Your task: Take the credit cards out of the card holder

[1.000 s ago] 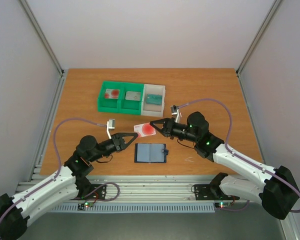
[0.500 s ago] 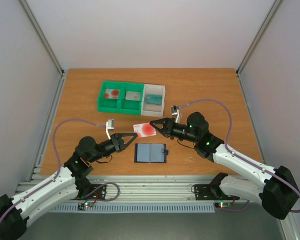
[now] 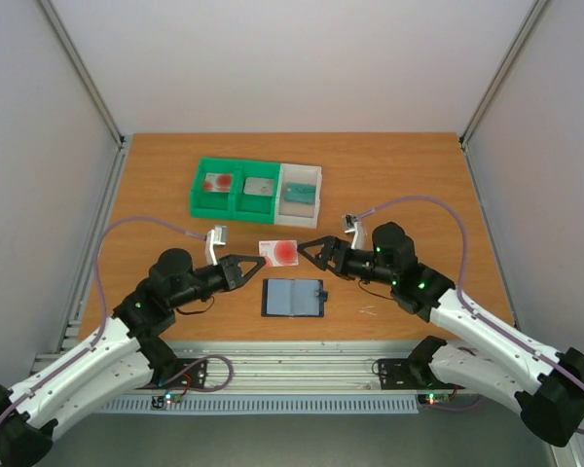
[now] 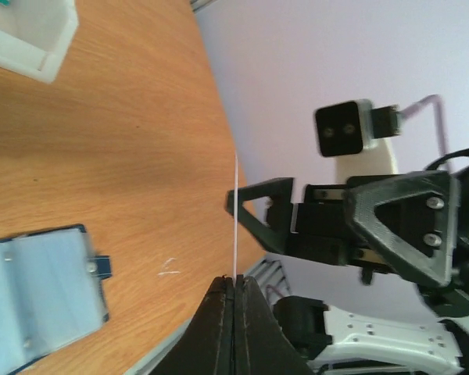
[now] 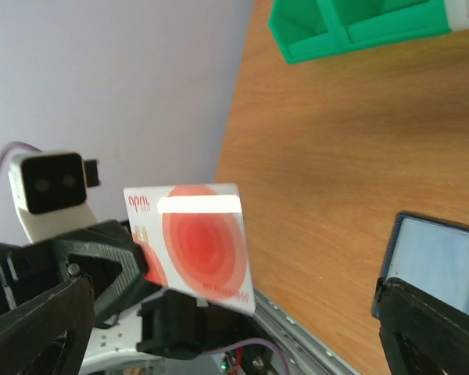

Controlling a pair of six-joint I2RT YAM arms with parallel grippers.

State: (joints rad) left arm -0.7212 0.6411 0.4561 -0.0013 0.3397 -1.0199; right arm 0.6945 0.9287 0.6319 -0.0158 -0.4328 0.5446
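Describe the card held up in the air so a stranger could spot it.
Over the wooden table, look just beyond the black card holder, near the middle. The left gripper pinches a white credit card with a red blotch; unlike the card in the green tray, it is held aloft.

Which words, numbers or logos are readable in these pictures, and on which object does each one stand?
"apris" (reading uncertain): a small red word at the top left corner of the credit card held by the left pincer.
A line of small print along the lower edge of that card: too blurred to read.
Card holder and green tray: no text can be made out.
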